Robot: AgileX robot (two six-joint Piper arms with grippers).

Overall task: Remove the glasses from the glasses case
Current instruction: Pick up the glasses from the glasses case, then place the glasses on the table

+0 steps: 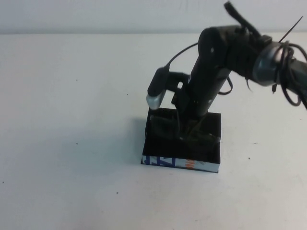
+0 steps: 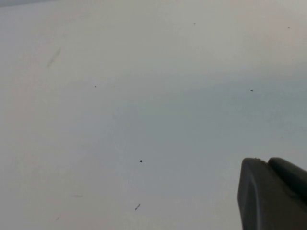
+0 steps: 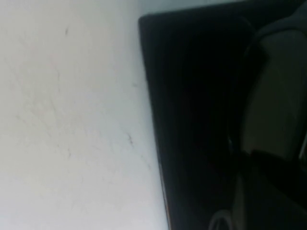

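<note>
Right gripper (image 1: 188, 133) holds glasses above glasses case (image 1: 165, 162); left gripper (image 2: 273, 194) apart.

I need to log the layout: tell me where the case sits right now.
In the high view the case sits on the white table just right of centre, toward the near edge, with the right gripper holding the glasses above it. The left gripper is elsewhere, over bare table.

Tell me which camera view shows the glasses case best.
The high view: the whole glasses case shows on the table, printed strip included, with the right gripper holding the glasses above it. The right wrist view shows only a dark edge. The left wrist view shows none of it, only the left gripper over bare table.
</note>
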